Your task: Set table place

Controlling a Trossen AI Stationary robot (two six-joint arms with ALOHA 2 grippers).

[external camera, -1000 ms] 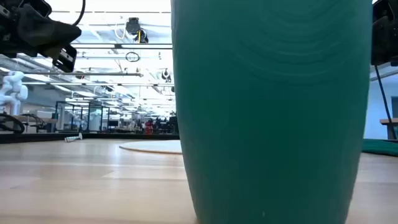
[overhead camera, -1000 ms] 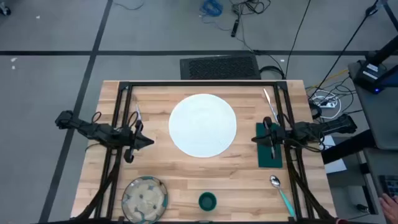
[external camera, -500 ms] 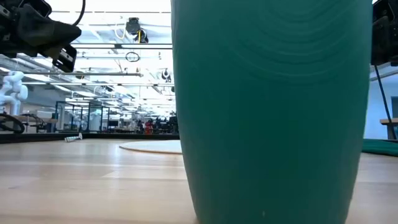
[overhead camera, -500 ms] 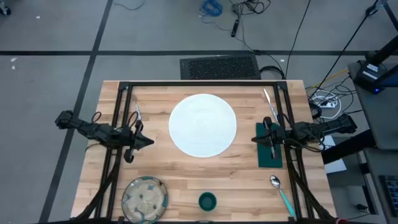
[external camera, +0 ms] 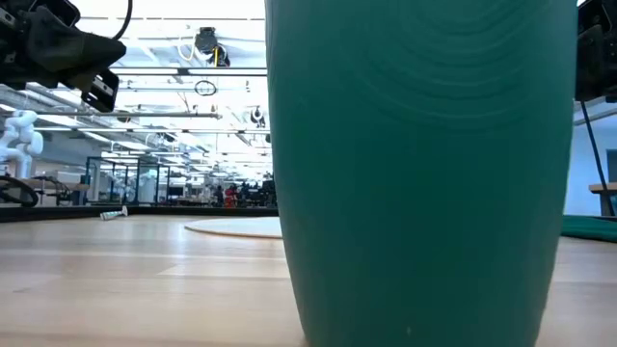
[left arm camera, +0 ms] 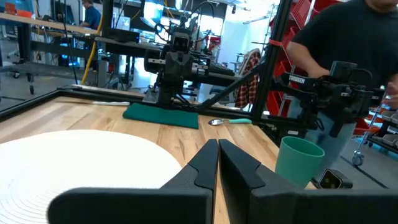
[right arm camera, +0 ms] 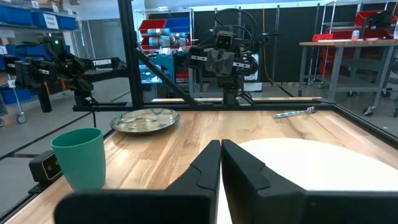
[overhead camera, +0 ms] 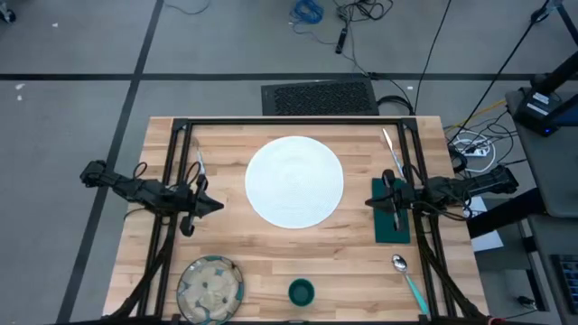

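With both pincers pressed together and holding nothing, left pincer (overhead camera: 219, 206) beside the white placemat (overhead camera: 294, 181) mid-bench and right pincer (overhead camera: 368, 202) over the green napkin (overhead camera: 391, 226), I'd guess the placemat is light, soft and unbreakable, best gripped by its edge.

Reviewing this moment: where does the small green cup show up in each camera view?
High view: green cup at the table's near edge, between bowl and spoon.
Low view: cup fills the centre, right at the lens.
Left wrist view: cup at lower right.
Right wrist view: cup at lower left.
Shared landmark: the white placemat.
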